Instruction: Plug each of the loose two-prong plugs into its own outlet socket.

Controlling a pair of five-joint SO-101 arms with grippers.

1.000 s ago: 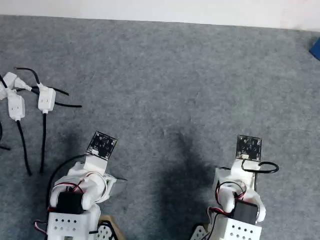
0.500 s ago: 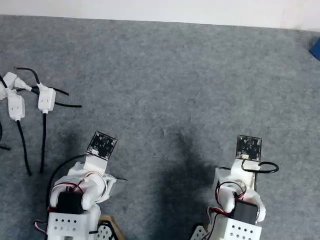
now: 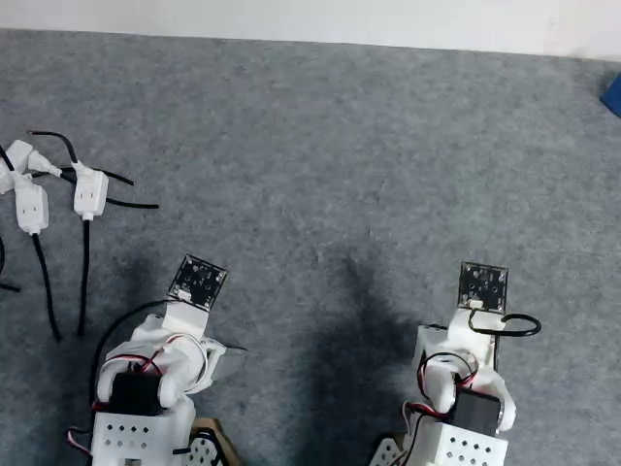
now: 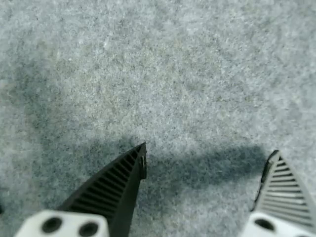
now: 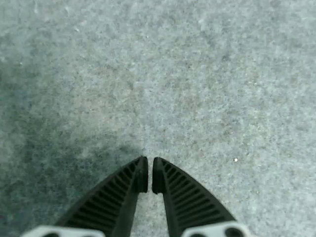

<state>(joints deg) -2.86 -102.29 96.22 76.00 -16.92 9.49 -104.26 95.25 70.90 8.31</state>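
Several white plug and socket pieces on black cables lie at the table's far left: one (image 3: pixel 90 190), another (image 3: pixel 32 207) beside it, and a third (image 3: pixel 17 158) at the edge. Which of them are plugs and which sockets I cannot tell. The left arm (image 3: pixel 160 361) sits at the front left, well short of them. Its gripper (image 4: pixel 208 152) is open over bare grey felt, nothing between the fingers. The right arm (image 3: pixel 464 381) sits at the front right, and its gripper (image 5: pixel 149 160) is shut on nothing, just above the felt.
Grey felt (image 3: pixel 330 165) covers the whole table. A blue object (image 3: pixel 613 95) pokes in at the far right edge. Black cable ends (image 3: pixel 47 291) trail toward the front from the white pieces, left of the left arm.
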